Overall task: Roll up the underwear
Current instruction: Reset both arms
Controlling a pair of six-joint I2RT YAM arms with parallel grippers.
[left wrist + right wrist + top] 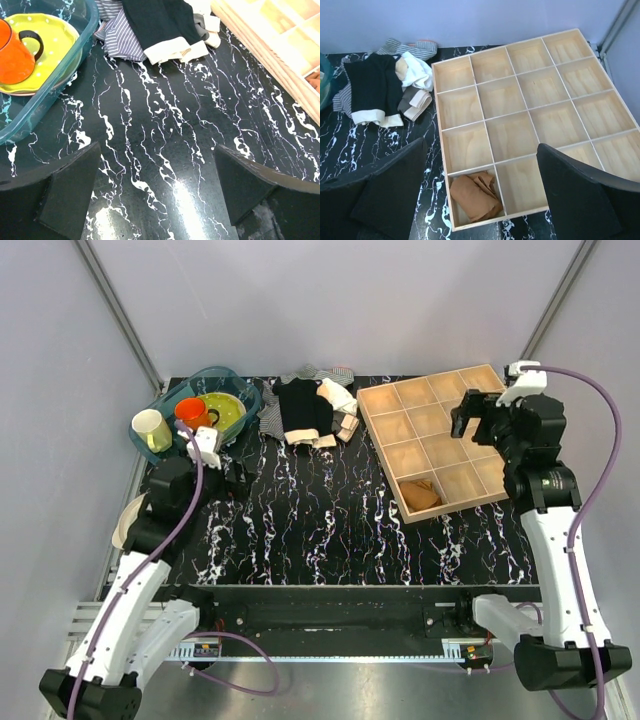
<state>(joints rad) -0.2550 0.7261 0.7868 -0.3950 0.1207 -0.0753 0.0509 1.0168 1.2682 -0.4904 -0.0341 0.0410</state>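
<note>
The rust-brown underwear (pixel 422 494) lies as a folded bundle in the near-left compartment of the wooden tray (pixel 374 440). It shows in the right wrist view (pixel 474 196) and at the edge of the left wrist view (pixel 314 79). My right gripper (pixel 468 416) hangs open and empty above the tray (pixel 520 135), its fingertips apart (pixel 481 143). My left gripper (pixel 232 476) is open and empty over bare black marbled table (pixel 157 147), far left of the tray.
A pile with a black garment (pixel 303 405) and striped cloth (pixel 270 418) lies at the back centre. A teal basin (pixel 240 390) at back left holds an orange mug (pixel 190 412), a yellow plate and a pale cup. Grey walls enclose the table.
</note>
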